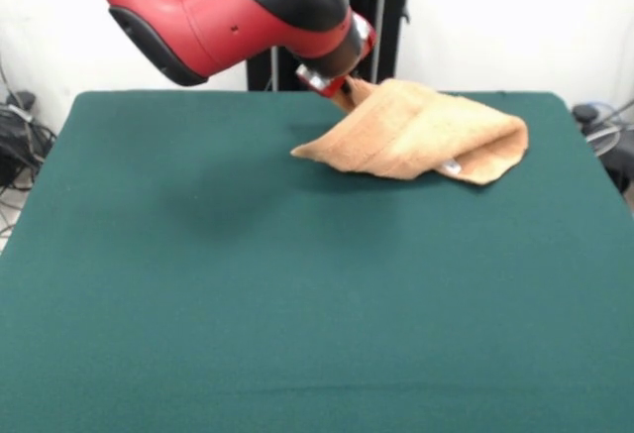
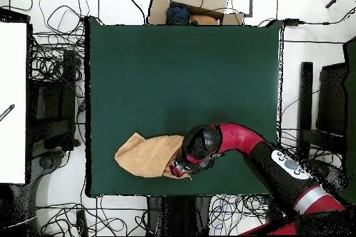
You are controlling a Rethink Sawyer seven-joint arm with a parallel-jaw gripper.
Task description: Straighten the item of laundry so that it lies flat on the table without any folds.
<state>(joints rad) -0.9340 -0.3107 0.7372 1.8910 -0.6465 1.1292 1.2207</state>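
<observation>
The table [image 1: 198, 304] spreads wide and bare on every side away from the pincer, its dark green top taking up most of the front view. The red and black arm [image 1: 228, 12] comes down from above in the front view and ends at the pincer [image 1: 342, 91], which sits at the far edge of the table, close to the robot's base.

The towel [image 1: 426, 136] lies just beside the pincer and trails away from it to the right in the front view. It is far from flat: the cloth is doubled over itself into a rough wedge, with a folded edge at the end away from the pincer and a small white label [image 1: 452, 166] peeping out beneath. The corner nearest the pincer rises off the table up to the tip, so the pincer seems to be pinching that corner, though its tips are hidden by cloth and I cannot tell for sure.

As a judgement, the task is at an early stage: a corner looks taken up, but the whole unfolding and smoothing remains to be done
</observation>
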